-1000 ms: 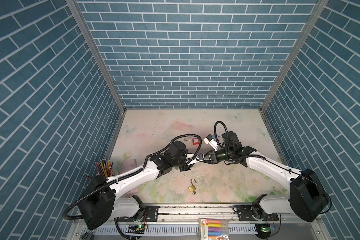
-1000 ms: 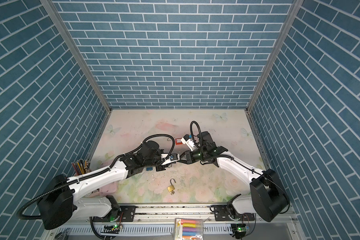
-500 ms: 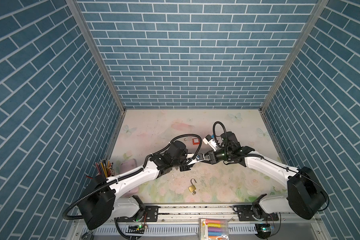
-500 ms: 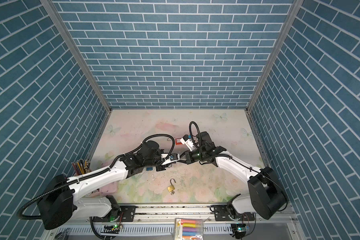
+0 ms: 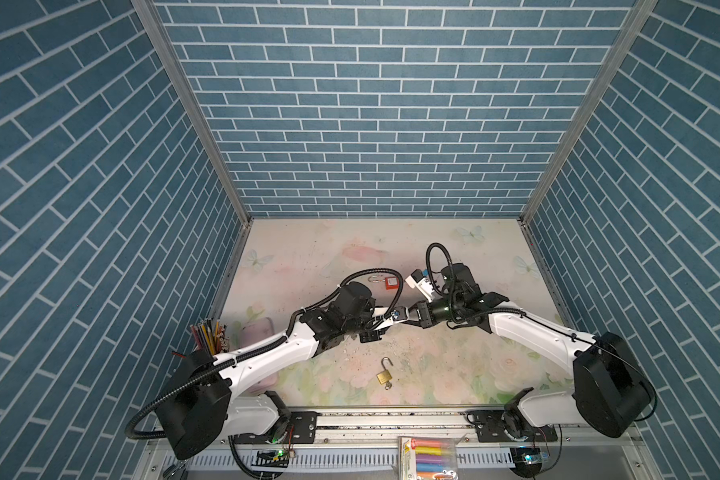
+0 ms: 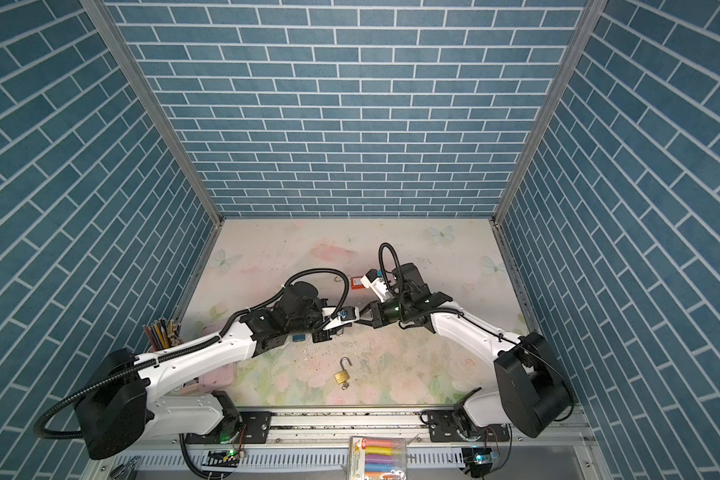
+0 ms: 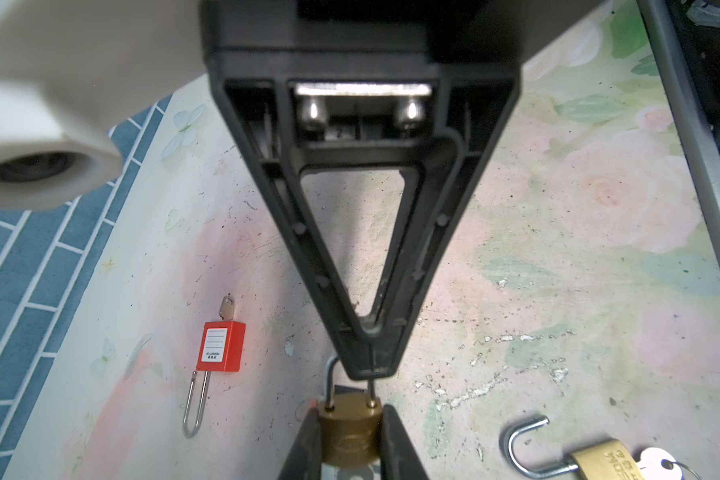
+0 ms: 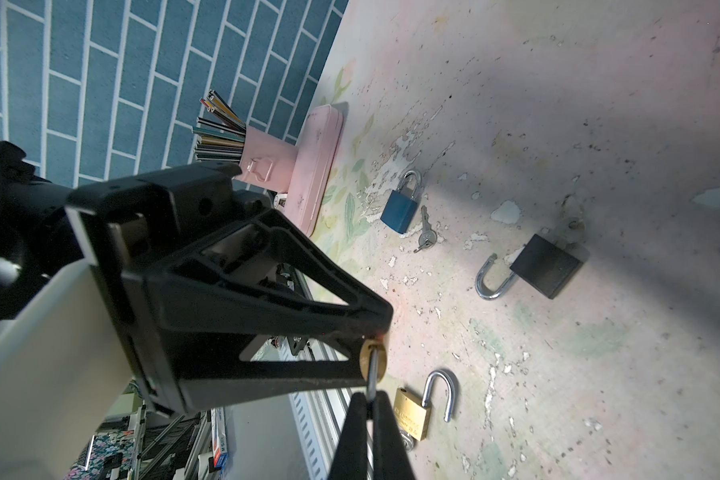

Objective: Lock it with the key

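A small brass padlock (image 7: 350, 434) hangs above the table with my left gripper (image 7: 350, 419) shut on its body. My right gripper (image 8: 371, 400) is shut on the padlock's steel shackle (image 8: 373, 372), and its tip hides the top of the shackle (image 7: 329, 384) in the left wrist view. In both top views the left gripper (image 5: 399, 312) (image 6: 350, 312) and the right gripper (image 5: 411, 311) (image 6: 363, 314) meet tip to tip mid-table. A silvery piece shows under the held padlock's body; I cannot tell if it is the key.
On the table lie a second brass padlock (image 5: 385, 376) (image 8: 410, 415) with open shackle and a key (image 7: 657, 461), a red padlock (image 7: 221, 347), a blue padlock (image 8: 399, 208) beside a loose key (image 8: 426, 237), and a black padlock (image 8: 547, 266). A pink case (image 8: 312, 166) and pencil cup (image 5: 208, 336) stand left.
My right gripper's jaws have closed onto the held padlock's shackle. Both arms have hardly shifted, and the left grip is unchanged.
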Robot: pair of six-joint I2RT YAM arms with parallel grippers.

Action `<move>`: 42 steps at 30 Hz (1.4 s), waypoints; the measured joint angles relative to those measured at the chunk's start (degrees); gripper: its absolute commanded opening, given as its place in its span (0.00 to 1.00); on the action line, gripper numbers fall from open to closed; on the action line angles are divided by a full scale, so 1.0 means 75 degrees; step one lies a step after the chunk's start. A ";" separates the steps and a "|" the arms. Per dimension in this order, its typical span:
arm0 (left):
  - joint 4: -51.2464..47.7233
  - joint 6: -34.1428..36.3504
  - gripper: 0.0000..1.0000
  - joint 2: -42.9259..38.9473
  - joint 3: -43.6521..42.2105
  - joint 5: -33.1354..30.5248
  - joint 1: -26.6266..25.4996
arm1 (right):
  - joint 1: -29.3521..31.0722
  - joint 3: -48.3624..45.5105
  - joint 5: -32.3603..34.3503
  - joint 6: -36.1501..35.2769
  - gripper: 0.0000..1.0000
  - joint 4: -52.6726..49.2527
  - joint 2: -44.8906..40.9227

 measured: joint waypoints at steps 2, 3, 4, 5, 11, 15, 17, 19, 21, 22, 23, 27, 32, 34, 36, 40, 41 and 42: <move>0.0134 -0.0058 0.00 -0.0020 -0.0087 -0.0029 0.0000 | 0.0000 0.0000 -0.0015 0.0003 0.00 0.0020 0.0035; 0.0198 -0.0085 0.00 -0.0041 -0.0128 -0.0047 0.0000 | 0.0000 0.0000 -0.0017 0.0000 0.00 0.0035 0.0047; 0.0262 -0.0114 0.00 -0.0064 -0.0166 -0.0079 0.0000 | 0.0000 0.0000 -0.0023 0.0003 0.00 0.0067 0.0052; 0.0315 -0.0143 0.00 -0.0082 -0.0187 -0.0108 0.0000 | 0.0000 0.0000 -0.0023 0.0003 0.00 0.0102 0.0055; 0.0408 -0.0230 0.00 -0.0082 -0.0198 -0.0236 0.0000 | 0.0003 0.0000 -0.0020 0.0012 0.00 0.0309 0.0114; 0.0408 -0.0239 0.00 -0.0076 -0.0198 -0.0309 0.0006 | 0.0023 0.0000 -0.0023 0.0017 0.00 0.0431 0.0189; 0.0405 -0.0242 0.00 -0.0067 -0.0198 -0.0344 0.0012 | 0.0026 0.0000 -0.0029 0.0029 0.00 0.0498 0.0242; 0.0396 -0.0242 0.00 -0.0064 -0.0198 -0.0379 0.0017 | 0.0026 0.0000 -0.0052 0.0044 0.00 0.0580 0.0291; 0.0388 -0.0254 0.00 -0.0047 -0.0195 -0.0385 0.0020 | 0.0026 0.0000 -0.0085 0.0044 0.00 0.0635 0.0347; 0.0379 -0.0256 0.00 -0.0023 -0.0184 -0.0393 0.0023 | 0.0026 0.0000 -0.0102 0.0044 0.00 0.0670 0.0385; 0.0373 -0.0259 0.00 0.0012 -0.0169 -0.0402 0.0023 | 0.0023 0.0000 -0.0111 0.0044 0.00 0.0694 0.0423; 0.0323 -0.0277 0.00 0.0175 -0.0137 -0.0431 0.0020 | 0.0006 0.0000 -0.0192 0.0047 0.00 0.0775 0.0638; 0.0201 -0.0358 0.00 0.0545 0.0055 -0.0440 0.0017 | -0.0067 0.0000 -0.0283 0.0047 0.00 0.0831 0.0915; 0.0152 -0.0428 0.00 0.0667 0.0119 -0.0414 0.0017 | -0.0087 0.0000 -0.0303 0.0044 0.00 0.0857 0.1026; 0.0122 -0.0487 0.00 0.0699 0.0178 -0.0405 -0.0006 | -0.0090 0.0000 -0.0405 0.0047 0.00 0.0944 0.1137; 0.0000 -0.0629 0.00 0.0705 0.0219 -0.0423 0.0006 | -0.0102 0.0000 -0.0548 0.0047 0.00 0.1105 0.1276; -0.0023 -0.0667 0.00 0.0705 0.0221 -0.0423 0.0012 | -0.0102 0.0000 -0.0580 0.0047 0.00 0.1137 0.1306; -0.0041 -0.0708 0.00 0.0708 0.0227 -0.0423 0.0015 | -0.0102 0.0000 -0.0618 0.0044 0.00 0.1174 0.1343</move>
